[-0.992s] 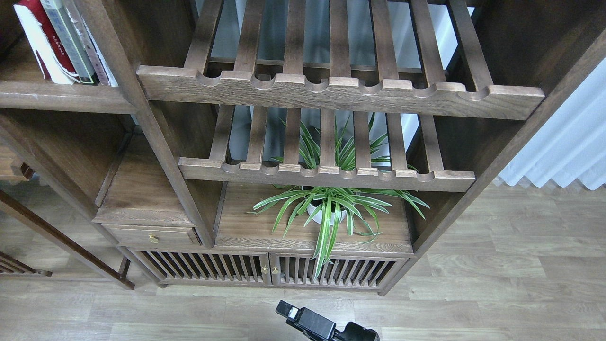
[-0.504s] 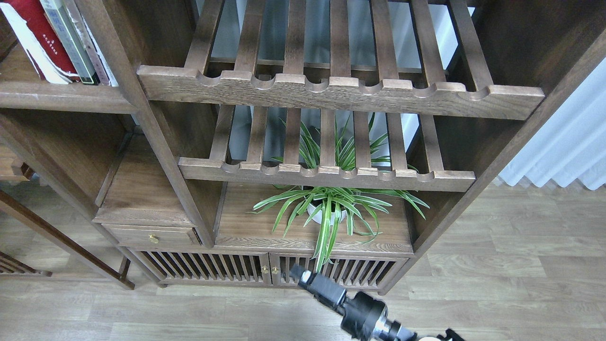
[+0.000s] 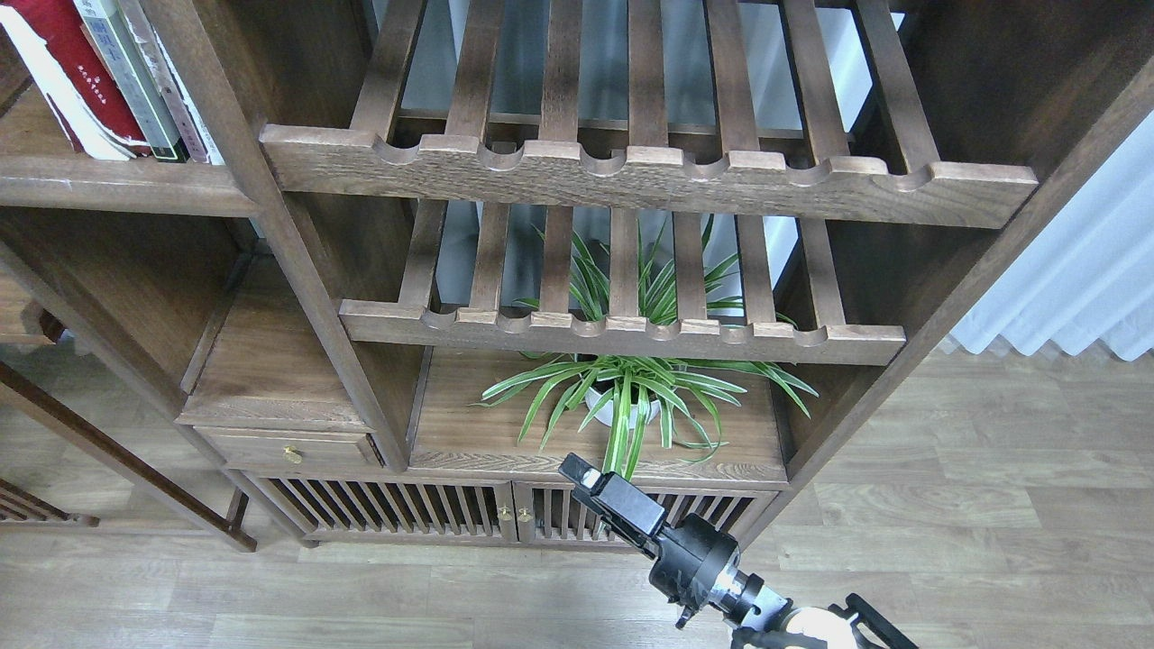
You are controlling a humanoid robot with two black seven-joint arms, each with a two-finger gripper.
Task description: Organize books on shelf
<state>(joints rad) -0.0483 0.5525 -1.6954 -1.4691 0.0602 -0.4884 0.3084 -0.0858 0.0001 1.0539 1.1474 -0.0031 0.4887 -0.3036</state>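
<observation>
Three books stand leaning left on the flat dark-brown shelf (image 3: 117,185) at the top left. They are a worn red one (image 3: 59,68), a grey-green one with a black edge (image 3: 122,77) and a thin white-lavender one (image 3: 185,99). Their tops are cut off by the frame edge. My right gripper (image 3: 586,476) comes up from the bottom right, in front of the low cabinet doors and far below the books. It is dark and seen end-on, so I cannot tell its fingers apart. It holds nothing that I can see. My left gripper is out of view.
Two slatted racks with scalloped front rails (image 3: 631,176) (image 3: 622,333) fill the middle. A potted spider plant (image 3: 631,392) stands on the board below them, just above my right gripper. A small drawer (image 3: 288,448) is at the lower left. Wood floor (image 3: 947,541) and a white curtain (image 3: 1082,279) lie to the right.
My right arm has risen from the bottom edge to the cabinet doors under the plant. The red book has tilted a little further left.
</observation>
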